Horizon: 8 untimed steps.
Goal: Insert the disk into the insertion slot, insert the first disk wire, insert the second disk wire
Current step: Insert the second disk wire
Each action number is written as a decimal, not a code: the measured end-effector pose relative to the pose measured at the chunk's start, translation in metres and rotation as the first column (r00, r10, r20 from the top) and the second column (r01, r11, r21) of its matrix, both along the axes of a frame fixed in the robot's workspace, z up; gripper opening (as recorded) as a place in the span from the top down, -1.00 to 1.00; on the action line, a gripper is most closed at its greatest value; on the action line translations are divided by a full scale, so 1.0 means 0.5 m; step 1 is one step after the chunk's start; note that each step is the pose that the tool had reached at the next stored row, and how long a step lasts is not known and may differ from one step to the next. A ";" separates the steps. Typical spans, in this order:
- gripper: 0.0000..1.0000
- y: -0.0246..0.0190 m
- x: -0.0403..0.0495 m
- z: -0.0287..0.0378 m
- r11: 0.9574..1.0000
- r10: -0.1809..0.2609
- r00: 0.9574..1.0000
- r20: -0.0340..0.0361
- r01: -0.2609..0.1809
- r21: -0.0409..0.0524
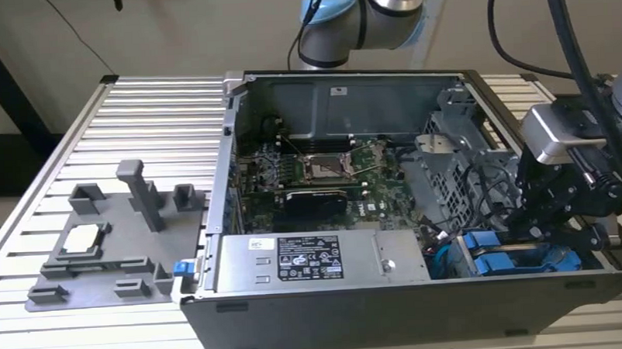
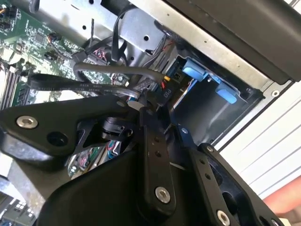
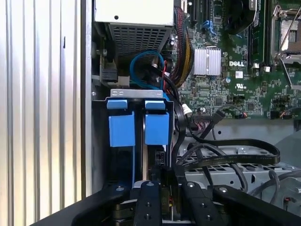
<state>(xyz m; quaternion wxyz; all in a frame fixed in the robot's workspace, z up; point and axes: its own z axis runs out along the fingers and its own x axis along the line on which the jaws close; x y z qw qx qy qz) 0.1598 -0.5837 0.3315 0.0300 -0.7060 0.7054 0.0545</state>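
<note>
Low inside the open computer case (image 1: 327,314) on the ribbed tabletop (image 1: 144,134), the hand (image 1: 541,227) hovers, its grip unreadable.

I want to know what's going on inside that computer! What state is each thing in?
Computer case: open, side cover off.
Blue drive carriers: both sitting in the drive cage, side by side.
Processor socket: bare, no cooler on it.
Black cable: lying in a loose loop over the metalwork.
Claw: down inside the case, next to the carriers.
</note>
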 end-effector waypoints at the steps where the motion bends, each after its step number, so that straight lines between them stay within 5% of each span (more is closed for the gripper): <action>1: 0.53 0.0000 0.000 0.000 1.000 0.000 1.000 0.000 0.000 0.000; 8: 0.53 -0.0003 0.000 0.007 1.000 -0.001 1.000 0.000 0.001 0.001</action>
